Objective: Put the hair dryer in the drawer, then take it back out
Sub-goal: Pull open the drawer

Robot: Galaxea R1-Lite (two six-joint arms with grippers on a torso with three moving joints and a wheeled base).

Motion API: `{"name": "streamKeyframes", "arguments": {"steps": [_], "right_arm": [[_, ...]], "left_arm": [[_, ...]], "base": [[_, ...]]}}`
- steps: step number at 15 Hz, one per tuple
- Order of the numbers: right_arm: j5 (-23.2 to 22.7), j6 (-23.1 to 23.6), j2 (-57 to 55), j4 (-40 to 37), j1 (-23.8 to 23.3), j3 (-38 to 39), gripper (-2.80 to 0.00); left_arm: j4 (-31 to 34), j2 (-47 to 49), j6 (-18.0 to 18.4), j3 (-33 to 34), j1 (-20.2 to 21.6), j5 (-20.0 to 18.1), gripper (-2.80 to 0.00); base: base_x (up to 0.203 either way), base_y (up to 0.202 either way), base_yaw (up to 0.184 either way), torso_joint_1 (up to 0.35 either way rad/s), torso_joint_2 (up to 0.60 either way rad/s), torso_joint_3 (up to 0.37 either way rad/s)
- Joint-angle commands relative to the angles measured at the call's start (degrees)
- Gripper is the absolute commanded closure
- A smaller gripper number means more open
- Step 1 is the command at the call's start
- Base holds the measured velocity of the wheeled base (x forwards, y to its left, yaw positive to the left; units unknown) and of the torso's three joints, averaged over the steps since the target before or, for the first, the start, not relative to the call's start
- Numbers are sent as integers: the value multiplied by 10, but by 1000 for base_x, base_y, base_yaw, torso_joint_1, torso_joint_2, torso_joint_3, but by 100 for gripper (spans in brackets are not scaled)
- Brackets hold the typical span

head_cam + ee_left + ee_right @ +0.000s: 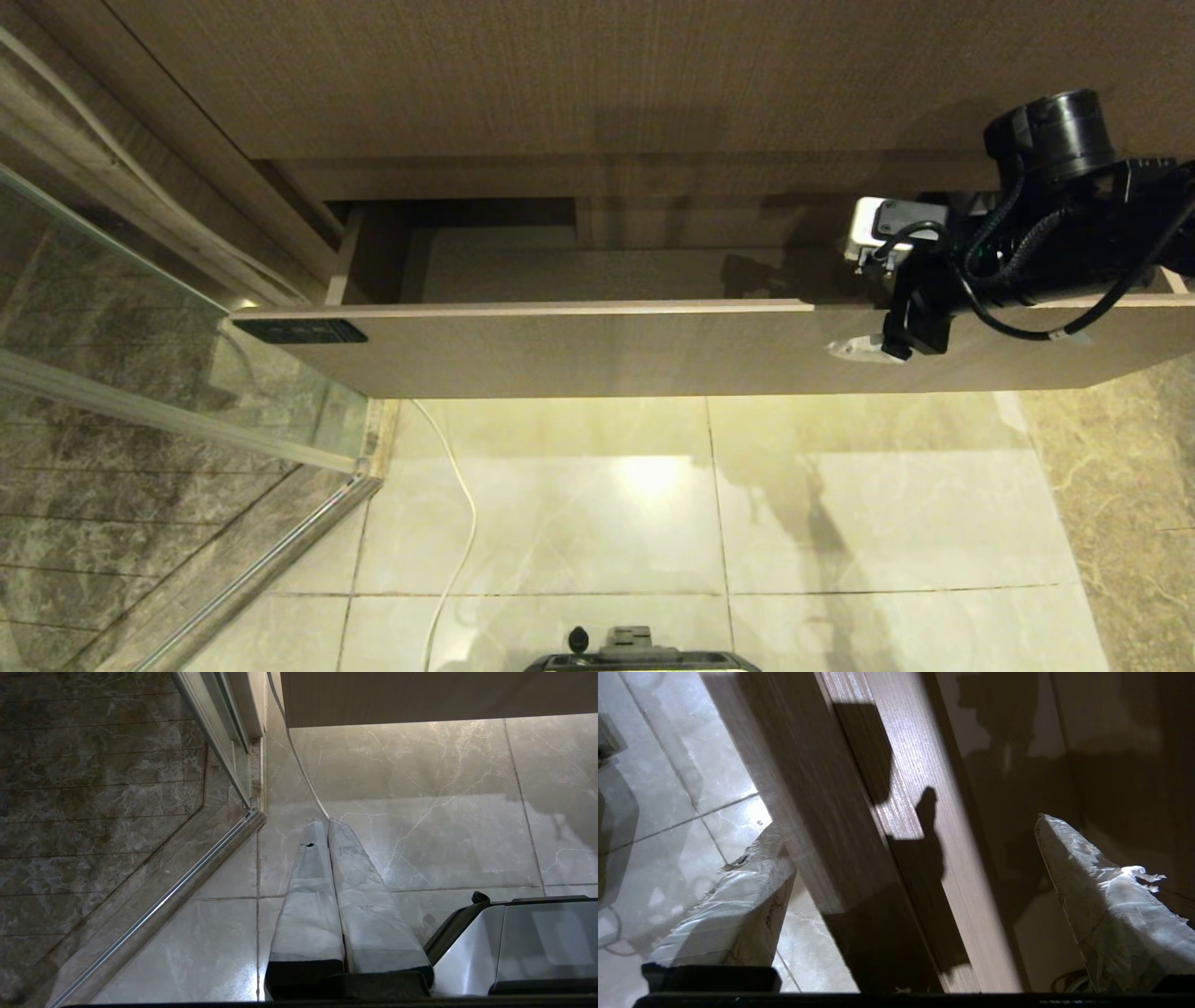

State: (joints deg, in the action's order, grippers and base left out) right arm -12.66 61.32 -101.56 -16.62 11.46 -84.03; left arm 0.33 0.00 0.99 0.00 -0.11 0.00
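Drawer (pixel 579 345): pulled out under the wood-grain cabinet (pixel 560 75), flat front toward the robot, a small dark label plate (pixel 301 330) at its left end.
Inside of drawer: the part that shows is shadowed and bare; the right end is hidden behind the arm.
Hair dryer: not to be made out in any view (it may lie behind the arm, but that cannot be told).
Right gripper (pixel 915 868): fingers spread wide, holding nothing; it sits across the drawer's front edge near the right end, one finger (pixel 738 896) outside over the floor, the other (pixel 1101 891) over the inside.
Right arm (pixel 1027 233): black, with looped cables, reaching in from the right and covering that corner of the drawer.
Left gripper (pixel 327 826): fingers pressed together, empty, hanging low over the tiled floor (pixel 444 812) beside the robot's base (pixel 514 942).
Around: a glass shower partition (pixel 140 355) at the left; a white cord (pixel 457 523) trailing over the tiles below the drawer.
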Motion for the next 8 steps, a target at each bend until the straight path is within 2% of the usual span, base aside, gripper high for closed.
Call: {"name": "streamKeyframes", "arguments": {"steps": [1, 5, 8], "right_arm": [[2, 4, 54, -19, -1, 41, -280], [-4, -1, 148, -75, -12, 109, -280], [-5, -53, 228, -88, -24, 149, -280]], "left_arm": [[0, 0, 0, 1, 0, 0, 0], [0, 0, 0, 1, 0, 0, 0], [0, 0, 0, 1, -1, 0, 0]], "base": [[0, 0, 0, 0, 0, 0], [0, 0, 0, 0, 0, 0], [0, 0, 0, 0, 0, 0]]}}
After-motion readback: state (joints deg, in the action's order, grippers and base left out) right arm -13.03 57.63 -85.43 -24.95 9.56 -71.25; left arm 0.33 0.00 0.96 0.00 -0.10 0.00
